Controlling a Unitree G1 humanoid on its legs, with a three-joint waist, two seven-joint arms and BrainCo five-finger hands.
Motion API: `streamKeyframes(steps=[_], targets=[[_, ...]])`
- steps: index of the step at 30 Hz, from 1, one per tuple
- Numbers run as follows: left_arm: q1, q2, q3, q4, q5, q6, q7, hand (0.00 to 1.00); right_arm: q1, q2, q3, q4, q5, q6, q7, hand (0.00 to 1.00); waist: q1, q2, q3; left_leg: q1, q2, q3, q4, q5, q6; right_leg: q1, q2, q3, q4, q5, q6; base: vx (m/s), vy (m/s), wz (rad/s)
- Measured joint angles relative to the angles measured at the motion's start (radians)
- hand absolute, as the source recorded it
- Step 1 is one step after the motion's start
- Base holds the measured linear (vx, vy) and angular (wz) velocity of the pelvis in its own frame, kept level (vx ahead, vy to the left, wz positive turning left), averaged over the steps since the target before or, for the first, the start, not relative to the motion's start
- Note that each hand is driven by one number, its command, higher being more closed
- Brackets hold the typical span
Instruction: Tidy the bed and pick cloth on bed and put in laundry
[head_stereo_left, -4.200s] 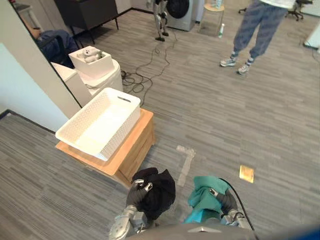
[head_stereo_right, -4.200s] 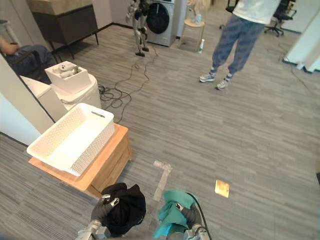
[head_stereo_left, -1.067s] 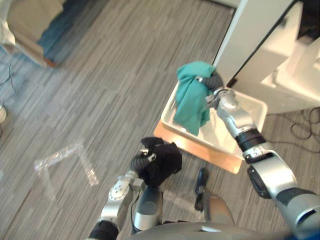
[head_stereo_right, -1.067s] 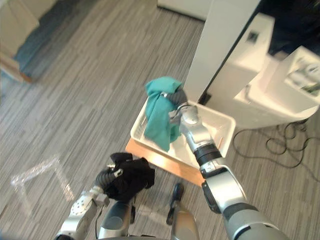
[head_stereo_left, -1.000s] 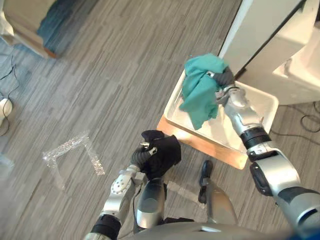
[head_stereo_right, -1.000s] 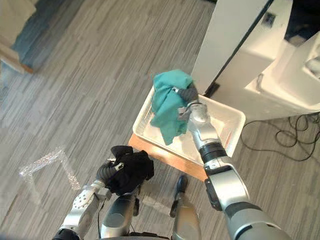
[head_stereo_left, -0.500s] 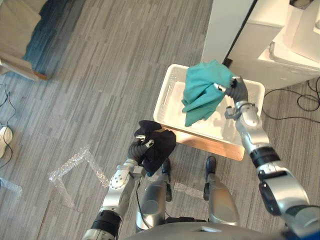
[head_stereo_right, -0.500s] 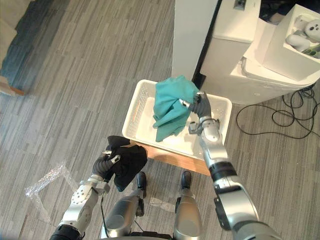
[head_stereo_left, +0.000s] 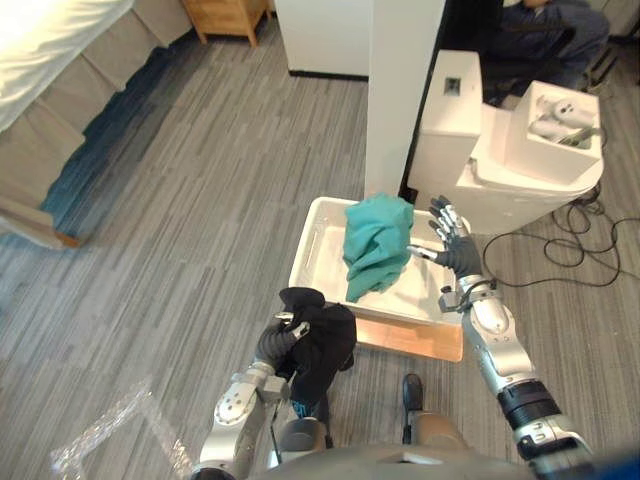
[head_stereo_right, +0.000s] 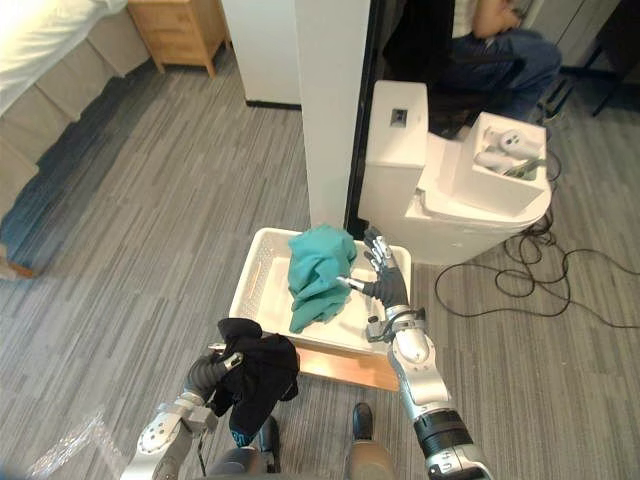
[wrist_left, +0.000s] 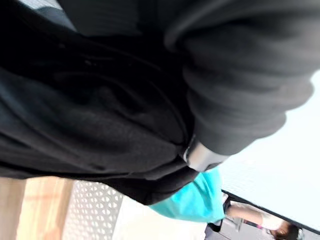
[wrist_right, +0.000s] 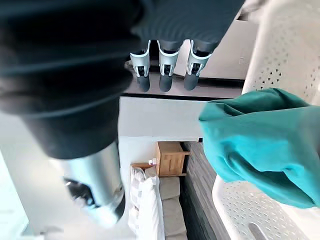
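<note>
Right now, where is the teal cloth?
The teal cloth is centre-right in the left eye view, over the white basket, beside the open right hand.

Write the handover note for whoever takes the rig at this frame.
Right hand open beside the teal cloth, which is in the basket, bunched up high; settled or not, I cannot tell.
Left hand shut on the black cloth, held short of the basket.
Done: teal cloth let go at the basket.
To do: black cloth into the basket.

black cloth (wrist_left: 85, 117), teal cloth (wrist_left: 194, 201), white basket (wrist_left: 92, 210)
</note>
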Motion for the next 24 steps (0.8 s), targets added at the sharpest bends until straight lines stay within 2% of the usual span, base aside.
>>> streamKeyframes(steps=[4, 6, 8, 10, 16, 19, 24], targets=[[0.021, -0.001, 0.053, -0.062, -0.021, 0.001, 0.014, 1.00, 0.059, 0.000, -0.024, -0.008, -0.001, 0.049, -0.030, 0.00, -0.002, -0.010, -0.042, 0.004, 0.003, 0.011, 0.000, -0.001, -0.001, 0.002, 0.003, 0.004, -0.003, 0.000, 0.000, -0.01, -0.004, -0.02], [0.036, -0.005, 0.138, -0.195, -0.061, 0.011, 0.016, 1.00, 0.128, 0.000, -0.093, -0.001, 0.000, 0.096, -0.053, 0.00, -0.002, -0.013, -0.056, 0.006, 0.004, 0.010, 0.000, -0.001, -0.001, 0.006, 0.003, 0.004, -0.003, 0.000, -0.001, 0.00, 0.000, 0.00], [0.034, -0.004, 0.221, -0.298, -0.098, 0.007, 0.025, 1.00, 0.182, 0.000, -0.161, 0.034, 0.001, 0.121, -0.068, 0.00, -0.009, -0.012, -0.059, 0.021, 0.003, 0.011, -0.001, -0.001, -0.001, 0.019, 0.002, 0.004, -0.003, 0.000, -0.001, 0.00, 0.000, 0.00], [0.028, 0.008, 0.314, -0.399, -0.138, -0.008, 0.034, 1.00, 0.248, 0.000, -0.231, 0.114, 0.005, 0.149, -0.076, 0.00, -0.026, -0.009, -0.082, 0.025, 0.003, 0.012, 0.000, -0.003, -0.001, 0.024, 0.003, 0.004, -0.005, -0.001, -0.002, 0.00, 0.000, 0.00], [-0.058, 0.078, 0.426, -0.499, -0.199, -0.021, 0.035, 1.00, 0.373, 0.010, -0.280, 0.327, 0.043, 0.159, -0.085, 0.00, -0.051, -0.005, -0.118, 0.038, 0.004, 0.016, -0.001, -0.005, -0.002, 0.037, 0.003, 0.004, -0.013, 0.000, -0.003, -0.01, -0.003, -0.03], [-0.140, 0.130, 0.445, -0.506, -0.198, -0.018, 0.034, 1.00, 0.403, 0.034, -0.283, 0.407, 0.083, 0.158, -0.052, 0.00, -0.062, -0.006, -0.124, 0.046, 0.004, 0.021, -0.001, -0.005, -0.002, 0.042, 0.004, 0.013, -0.014, 0.004, -0.006, -0.04, -0.006, -0.08], [-0.273, 0.210, 0.424, -0.451, -0.174, 0.050, 0.035, 1.00, 0.445, 0.047, -0.298, 0.502, 0.122, 0.152, 0.032, 0.00, -0.083, -0.006, -0.144, 0.072, 0.003, 0.060, -0.010, -0.009, -0.002, 0.056, 0.008, 0.048, -0.030, 0.017, -0.008, -0.03, 0.003, -0.18]])
